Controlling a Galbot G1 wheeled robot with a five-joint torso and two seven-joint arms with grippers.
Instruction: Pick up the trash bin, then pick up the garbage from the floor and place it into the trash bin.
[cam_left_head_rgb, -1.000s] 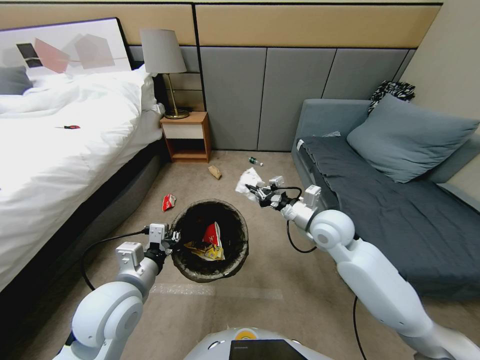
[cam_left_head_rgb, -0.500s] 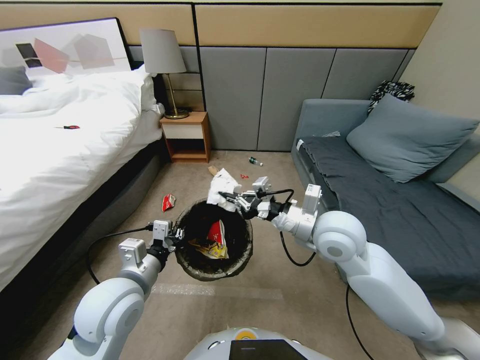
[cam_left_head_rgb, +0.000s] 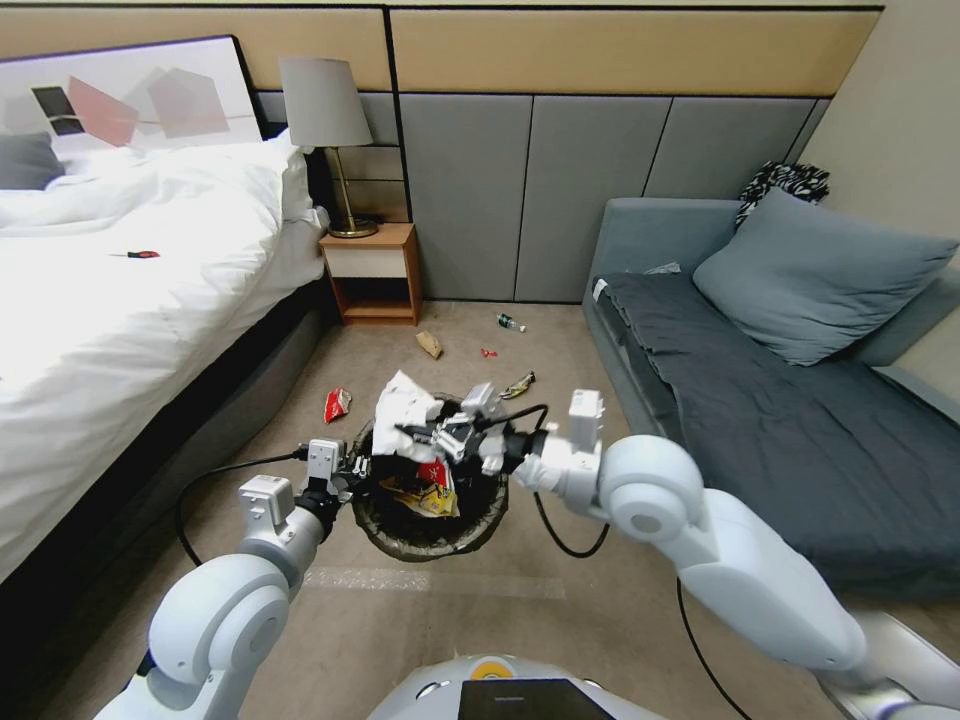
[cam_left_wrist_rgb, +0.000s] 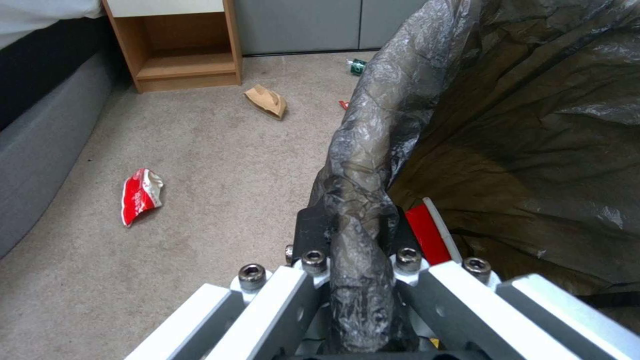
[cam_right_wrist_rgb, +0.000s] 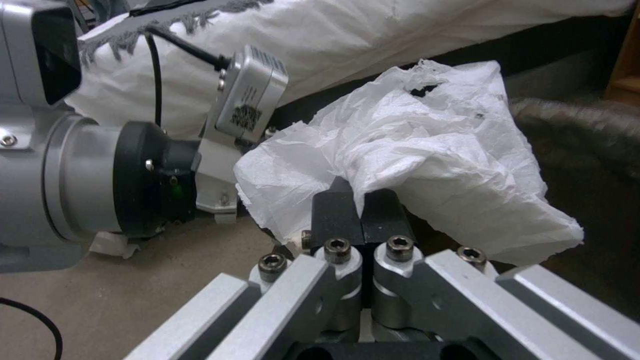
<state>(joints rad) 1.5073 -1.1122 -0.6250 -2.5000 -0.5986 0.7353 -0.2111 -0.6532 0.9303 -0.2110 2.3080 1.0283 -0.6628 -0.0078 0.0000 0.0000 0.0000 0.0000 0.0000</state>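
The trash bin (cam_left_head_rgb: 400, 540), lined with a dark bag, hangs off the floor with my left gripper (cam_left_head_rgb: 347, 470) shut on its rim. In the left wrist view the fingers clamp the bag-covered rim (cam_left_wrist_rgb: 357, 220). My right gripper (cam_left_head_rgb: 418, 436) is shut on a crumpled white tissue (cam_left_head_rgb: 400, 404), held just above the bin's far rim; the right wrist view shows the tissue (cam_right_wrist_rgb: 433, 160) pinched between the closed fingers. A yellow wrapper and a red packet (cam_left_head_rgb: 428, 488) lie inside the bin. On the carpet lie a red-and-white packet (cam_left_head_rgb: 338, 403), a brown paper bag (cam_left_head_rgb: 429, 343), a green bottle (cam_left_head_rgb: 510, 322) and a shiny wrapper (cam_left_head_rgb: 518, 384).
A bed (cam_left_head_rgb: 120, 300) runs along the left, with a wooden nightstand (cam_left_head_rgb: 372, 272) and lamp at the back. A grey sofa (cam_left_head_rgb: 800, 430) with a cushion lines the right. A small red scrap (cam_left_head_rgb: 488, 352) lies on the carpet between them.
My right arm has swung left with the tissue, from over the floor near the sofa to above the bin. The shiny wrapper behind it has come into sight. The bin has barely moved.
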